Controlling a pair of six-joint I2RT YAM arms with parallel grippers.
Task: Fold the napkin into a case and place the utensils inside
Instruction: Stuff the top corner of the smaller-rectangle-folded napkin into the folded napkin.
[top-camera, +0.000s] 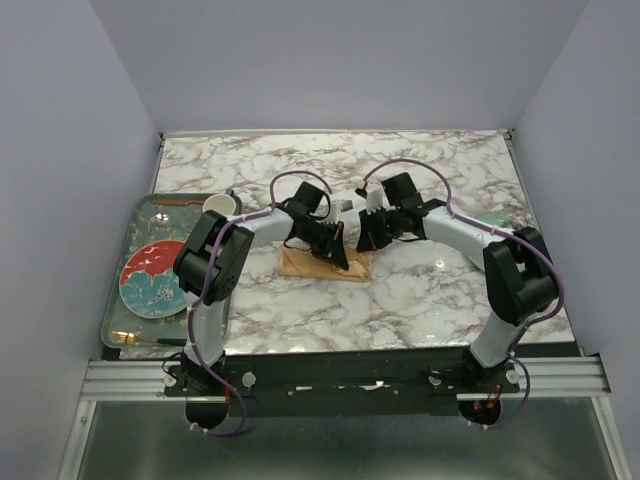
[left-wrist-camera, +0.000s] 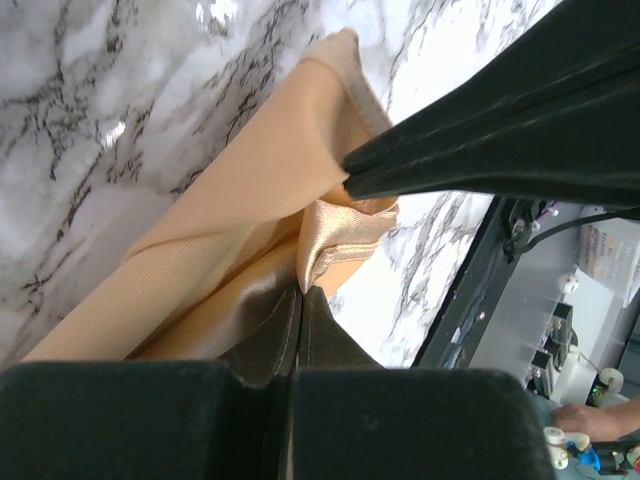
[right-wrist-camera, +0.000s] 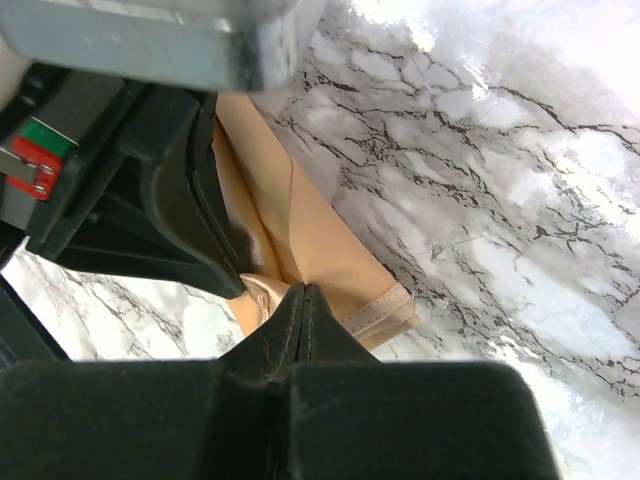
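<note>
Napkin (top-camera: 305, 268) lies mid-frame in the top view on the marble table (top-camera: 450, 170), already folded to a narrow strip. Left gripper (left-wrist-camera: 302, 290): fingers pressed together, pinching a shiny inner fold. Right gripper (right-wrist-camera: 304, 288): fingers likewise closed on the cloth edge, just beside the left. We judge both grip the same end so as to turn a layer over and form the pocket. Utensils (top-camera: 128, 340) lie on the tray (top-camera: 135, 225), at the left, well apart.

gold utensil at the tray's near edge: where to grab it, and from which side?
Mid-handle of the utensil, straight from above, jaws across its thin width. It lies flat, lengthwise along the near rim of the tray, so a side approach would likely hit the rim.
</note>
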